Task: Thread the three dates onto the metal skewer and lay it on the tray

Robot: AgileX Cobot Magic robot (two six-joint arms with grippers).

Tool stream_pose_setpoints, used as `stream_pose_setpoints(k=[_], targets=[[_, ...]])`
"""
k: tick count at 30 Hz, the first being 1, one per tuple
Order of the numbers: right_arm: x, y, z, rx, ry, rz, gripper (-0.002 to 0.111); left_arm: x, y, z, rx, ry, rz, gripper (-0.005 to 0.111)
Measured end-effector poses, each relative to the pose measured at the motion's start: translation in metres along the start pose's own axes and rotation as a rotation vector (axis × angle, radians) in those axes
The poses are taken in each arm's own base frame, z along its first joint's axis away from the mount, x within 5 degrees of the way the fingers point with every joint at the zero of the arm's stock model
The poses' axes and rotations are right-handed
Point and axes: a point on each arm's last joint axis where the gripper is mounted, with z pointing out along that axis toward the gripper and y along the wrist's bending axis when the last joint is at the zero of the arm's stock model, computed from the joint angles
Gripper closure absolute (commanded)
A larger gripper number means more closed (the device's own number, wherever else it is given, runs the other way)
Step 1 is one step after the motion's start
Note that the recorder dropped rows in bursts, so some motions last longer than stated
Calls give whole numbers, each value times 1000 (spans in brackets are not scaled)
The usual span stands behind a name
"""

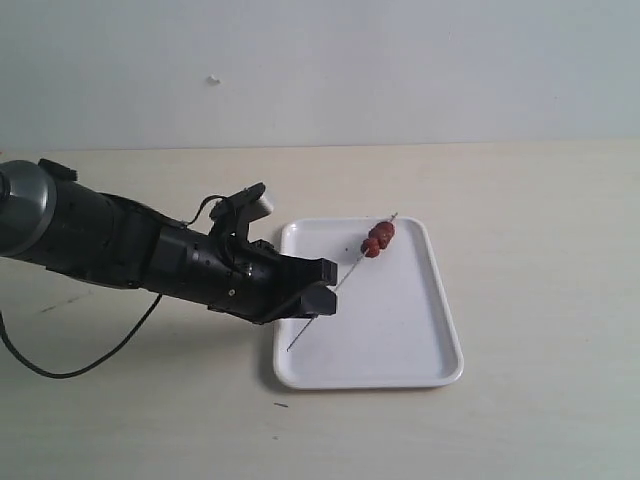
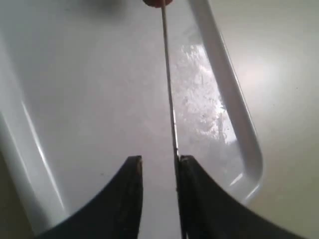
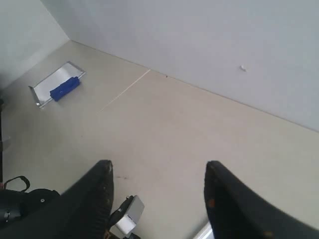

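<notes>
The white tray lies right of centre on the table. The metal skewer is still in the air, slantwise over it, with the three dates threaded close together near its far end. My left gripper hovers over the tray's left part, astride the skewer. In the left wrist view the jaws of this gripper stand apart and open. The skewer runs along the inner face of one finger over the tray, and a date peeks in at the edge. My right gripper is open and empty, high above the table.
The left arm's black body and its cable stretch over the table's left half. In the right wrist view, a blue block on a metal plate lies far off near the wall, and the left arm's wrist camera shows below.
</notes>
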Motion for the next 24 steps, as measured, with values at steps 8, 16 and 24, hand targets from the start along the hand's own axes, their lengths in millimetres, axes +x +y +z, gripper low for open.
stream_pose_setpoints(k=[8, 16, 24], targets=[[2, 2, 0, -20, 17, -1, 54, 2, -5, 0, 55, 18, 28, 42], [3, 2, 0, -24, 35, -7, 56, 2, -5, 0, 63, 19, 73, 50], [-1, 52, 3, 143, 164, -240, 108, -62, -8, -110, 35, -270, 290, 107]])
